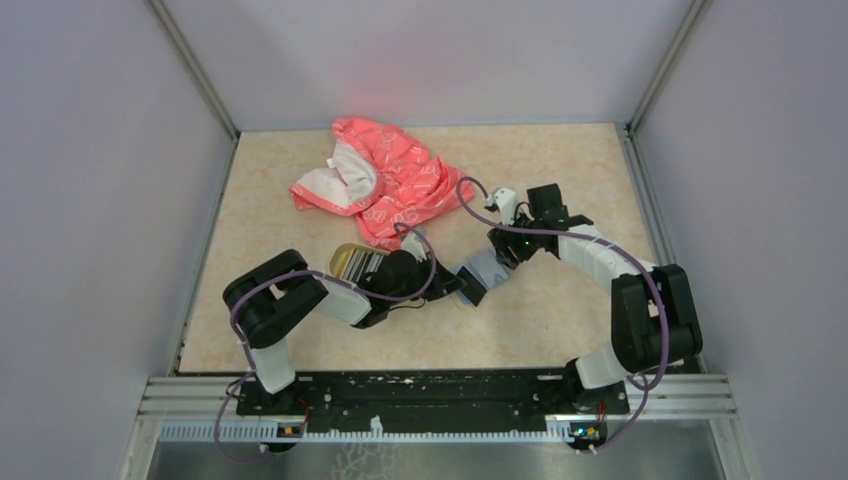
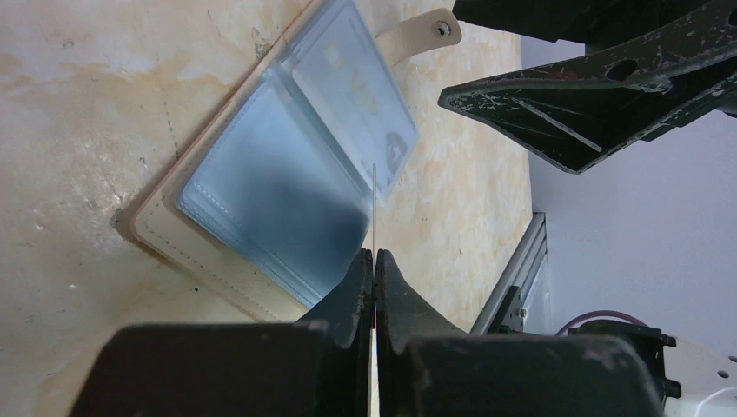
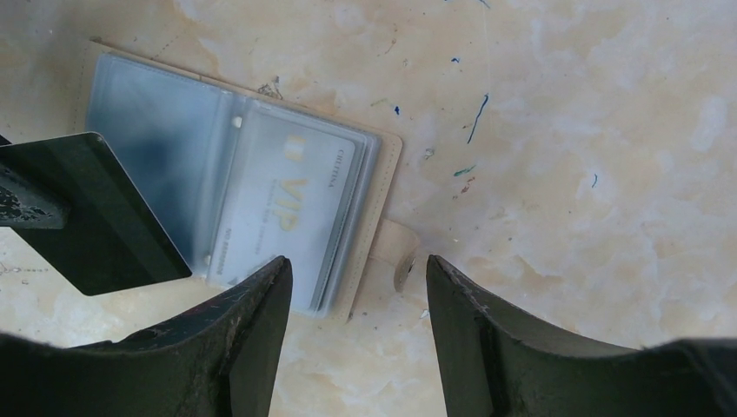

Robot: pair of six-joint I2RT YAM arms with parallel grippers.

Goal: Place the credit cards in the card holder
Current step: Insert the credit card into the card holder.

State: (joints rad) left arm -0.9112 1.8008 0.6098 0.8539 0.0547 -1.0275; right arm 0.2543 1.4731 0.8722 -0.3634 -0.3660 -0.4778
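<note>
The holder (image 1: 487,268) lies open and flat on the tabletop (image 1: 560,180), just right of centre in the top view, between the two arms. Its clear blue-grey sleeves face up, and its tan strap (image 3: 395,248) with the snap sticks out past one edge.

A pale VIP card (image 3: 291,200) already sits inside the sleeve next to the strap. The sleeve on the other side looks empty, though it is blurred.

The left gripper (image 2: 374,261) is pressed together on a dark card (image 3: 104,217). In the left wrist view, that card shows only as a thin edge rising from between the fingertips. In the right wrist view, the card stands at the left of the frame, with its corner over the blurred sleeve.

The right gripper (image 3: 358,278) has its fingers apart and nothing between them. It hangs at the bottom of its own frame, over the strap side of the holder. One finger overlaps the holder's edge, but I cannot tell whether it touches.

Left of centre in the top view, a gold-rimmed dish (image 1: 345,258) sits beside the left arm, holding striped cards (image 1: 364,262) that are partly hidden. A pink cloth (image 1: 385,180) lies crumpled above it, towards the top of the frame.
</note>
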